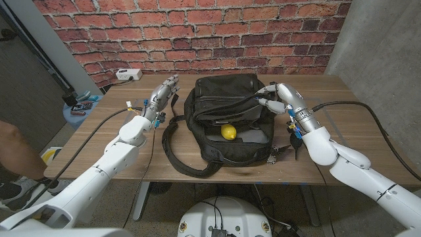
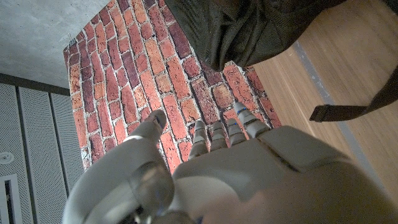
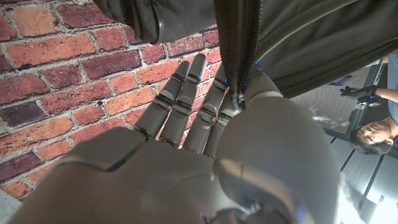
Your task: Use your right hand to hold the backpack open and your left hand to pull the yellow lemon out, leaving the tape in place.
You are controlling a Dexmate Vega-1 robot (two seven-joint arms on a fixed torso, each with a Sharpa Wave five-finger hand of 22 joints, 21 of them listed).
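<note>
- Wood-grain tabletop [image 1: 368,99] is standing before a red brick wall [image 1: 197,29], with a white power strip [image 1: 129,74] lying at the far edge, left of the black fabric backpack [image 1: 227,122].
- Backpack is lying mid-table, its opening gaping, with the round yellow lemon [image 1: 228,131] sitting inside.
- Right hand [image 1: 275,94] is pinching the backpack's upper flap at its right side; the right wrist view is showing the zipper edge caught between thumb and fingers [image 3: 186,106].
- Left hand [image 1: 161,95] is hovering just left of the backpack, fingers extended, holding nothing; the left wrist view is showing a loose strap [image 2: 348,111].
- A person's face is appearing in the right wrist view.
</note>
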